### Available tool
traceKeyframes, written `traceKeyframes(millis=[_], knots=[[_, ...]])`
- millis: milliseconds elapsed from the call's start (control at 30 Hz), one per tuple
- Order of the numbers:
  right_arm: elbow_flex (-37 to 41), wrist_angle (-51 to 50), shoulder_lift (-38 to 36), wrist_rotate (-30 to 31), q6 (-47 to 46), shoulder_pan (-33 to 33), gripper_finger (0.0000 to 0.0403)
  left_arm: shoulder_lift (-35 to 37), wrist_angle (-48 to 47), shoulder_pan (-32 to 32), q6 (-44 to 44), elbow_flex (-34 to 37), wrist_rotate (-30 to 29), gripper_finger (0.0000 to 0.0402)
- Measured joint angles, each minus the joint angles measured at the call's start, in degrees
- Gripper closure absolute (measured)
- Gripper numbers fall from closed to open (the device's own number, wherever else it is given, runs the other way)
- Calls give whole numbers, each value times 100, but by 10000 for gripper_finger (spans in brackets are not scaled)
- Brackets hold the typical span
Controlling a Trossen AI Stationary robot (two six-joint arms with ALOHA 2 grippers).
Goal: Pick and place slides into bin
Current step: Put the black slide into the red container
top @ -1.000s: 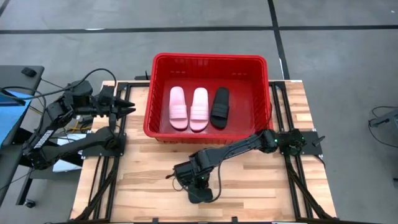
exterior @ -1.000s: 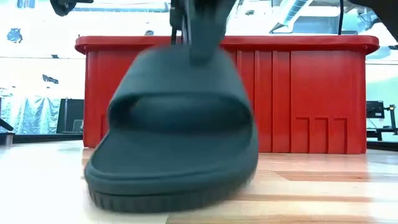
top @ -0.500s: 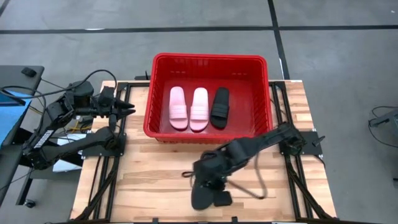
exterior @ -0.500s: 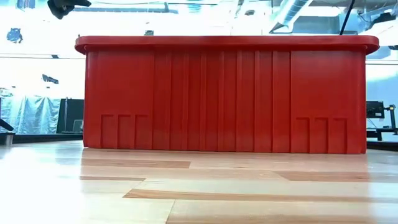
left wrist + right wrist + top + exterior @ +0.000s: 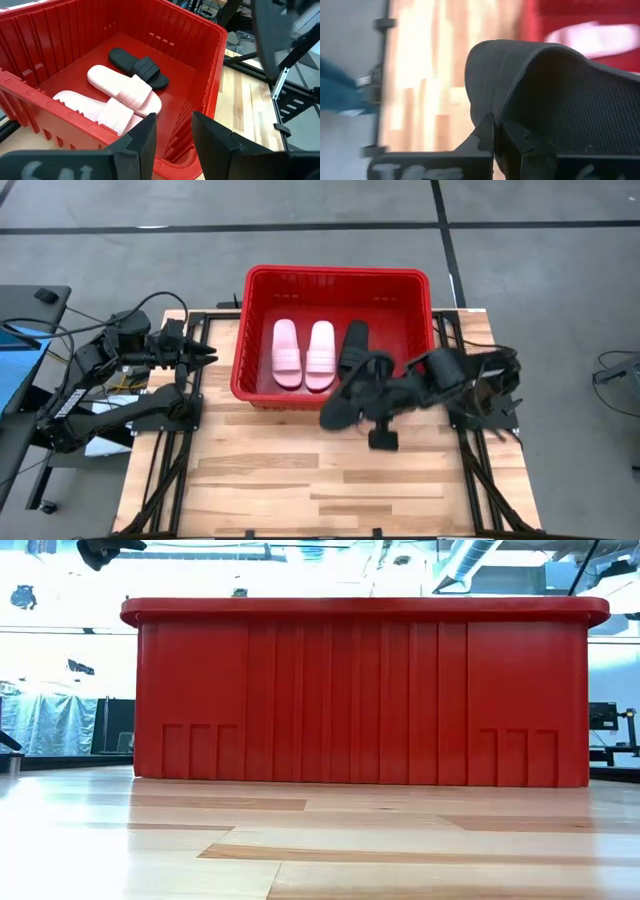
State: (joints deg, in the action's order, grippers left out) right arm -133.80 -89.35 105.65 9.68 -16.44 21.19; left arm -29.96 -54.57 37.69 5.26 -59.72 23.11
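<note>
The red bin [image 5: 340, 272] stands at the table's far middle. In it lie two pale pink slides [image 5: 286, 353] [image 5: 320, 355] and one black slide [image 5: 356, 338], soles down on its floor. My right gripper [image 5: 378, 387] is shut on the second black slide [image 5: 343, 402], above the bin's near wall. It also shows in the right wrist view [image 5: 498, 137]. My left gripper [image 5: 205, 355] is open and empty, in the air left of the bin, pointing at it [image 5: 172, 135]. My right gripper pinches the edge of the black slide's strap [image 5: 492, 107] between its two fingers, one on the strap's outer face and one under it. The fingers come steeply down from the table's right side. The slide is lifted clear, above the bin's near rim.
The bin's near wall [image 5: 360, 700] fills the low view. Bare wooden table [image 5: 300, 480] lies in front of the bin. Black frame rails run along both table sides [image 5: 165, 470] [image 5: 480, 470]. Cables and a dark stand lie left of the table [image 5: 30, 340].
My right gripper has lifted the black slide off the table's near middle and carried it up and toward the far right, to the bin's near wall, turning as it went. The slide has left the low view and hangs clear of the table.
</note>
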Motion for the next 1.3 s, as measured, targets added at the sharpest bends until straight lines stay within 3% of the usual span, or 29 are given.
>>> traceKeyframes(millis=[300,433,700,1000,1167,1300], knots=[[2,-66,-648,282,1516,-1241,403,0,0,-2,0,0,-24,287],[2,-67,-803,166,2410,-1974,403,0,0,0,2,0,-370,287],[2,-69,-891,-1011,4156,-3608,403,-1,0,0,2,0,-958,287],[134,-64,-890,-2834,5688,-5417,403,0,1,-1,253,0,-1376,287],[857,-64,-890,-3665,6129,-6007,403,0,2,-1,290,0,-1680,287],[1682,-67,-890,-3928,6347,-6257,403,-1,4,-2,322,0,-1849,287]])
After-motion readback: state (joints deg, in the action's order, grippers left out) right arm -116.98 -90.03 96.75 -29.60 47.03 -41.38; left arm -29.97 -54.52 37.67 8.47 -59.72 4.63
